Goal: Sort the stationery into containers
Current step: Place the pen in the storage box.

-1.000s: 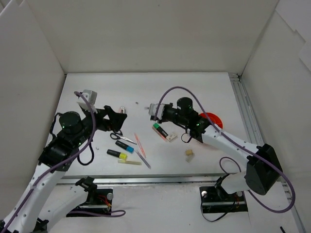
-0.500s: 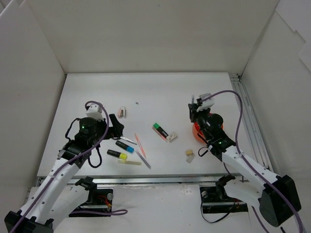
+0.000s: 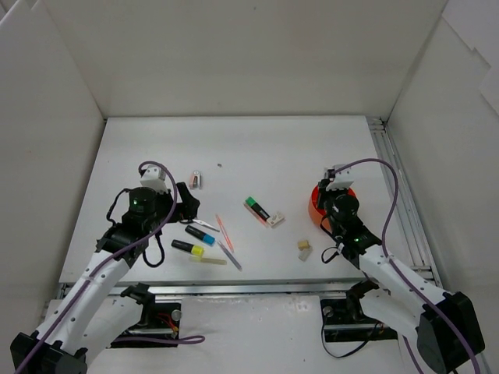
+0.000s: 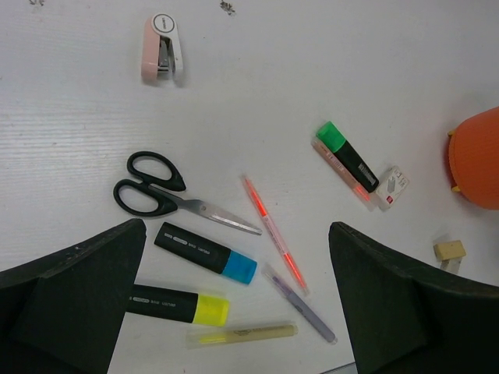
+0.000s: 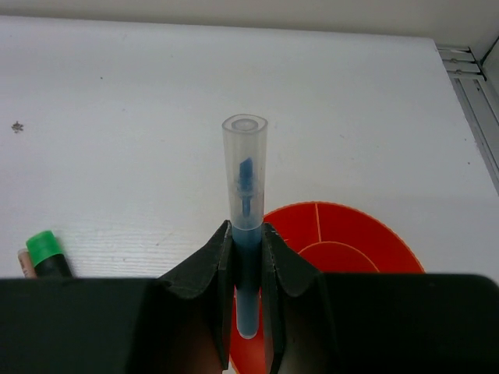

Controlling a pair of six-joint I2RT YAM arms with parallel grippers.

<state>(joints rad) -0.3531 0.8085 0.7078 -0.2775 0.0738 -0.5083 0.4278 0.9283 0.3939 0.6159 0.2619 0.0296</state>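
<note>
My right gripper (image 5: 248, 257) is shut on a blue pen (image 5: 245, 179) with a clear cap, held upright over the near-left edge of the orange-red pot (image 5: 343, 234). From above, that gripper (image 3: 332, 189) sits over the pot (image 3: 314, 209). My left gripper (image 4: 238, 227) is open and empty above a cluster of stationery: blue-tipped highlighter (image 4: 207, 253), yellow-tipped highlighter (image 4: 175, 304), yellow pen (image 4: 242, 335), purple pen (image 4: 300, 304) and orange pen (image 4: 273, 234). The green-tipped highlighter (image 4: 348, 156) lies further right.
Black scissors (image 4: 168, 195) lie beside the cluster. A pinkish stapler (image 4: 162, 48) sits at the far left. A white eraser (image 4: 392, 187) touches the green highlighter's end, and a beige eraser (image 4: 450, 250) lies near the pot. White walls enclose the table.
My right arm swung from the table's middle to the pot, carrying the blue pen. My left arm drew back towards its base and now hovers over the highlighters.
</note>
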